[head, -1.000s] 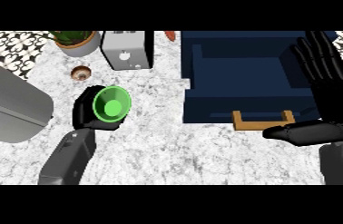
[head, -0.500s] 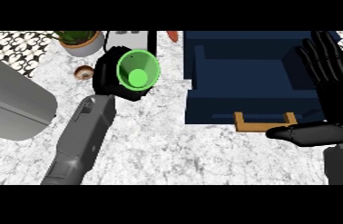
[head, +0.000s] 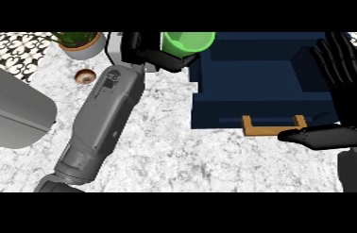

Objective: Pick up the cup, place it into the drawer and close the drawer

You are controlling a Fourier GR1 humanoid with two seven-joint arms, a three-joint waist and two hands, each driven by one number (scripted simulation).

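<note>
- Left hand [head: 150, 53] was at the far edge of the counter [head: 181, 152], its fingers curled round the green cup [head: 187, 42] from the left side.
- Cup was held up off the counter at the far left corner of the open blue drawer [head: 261, 81], just over its left wall; the rim was partly cut off by the top of the view.
- Right hand [head: 342, 62] rested open at the right edge, fingers straight and slightly spread, pointing far. It touched nothing.
- Drawer stood pulled out, with its wooden handle [head: 273, 128] on the near side.
- Risk: the cup sat over the drawer's wall rather than over its floor. If let go here, it would likely catch the wall, tip and roll back onto the counter.
- Risk: the left forearm [head: 105, 119] lay close to the drawer's left wall; a further sweep right could knock it.
- Risk: the plant pot [head: 80, 44] and small brown bowl [head: 85, 77] were near the forearm and could be brushed on the way back.
- Change from half a second before: cup had travelled right and farther, from above the counter to the drawer's corner. Right hand and drawer were unchanged.
</note>
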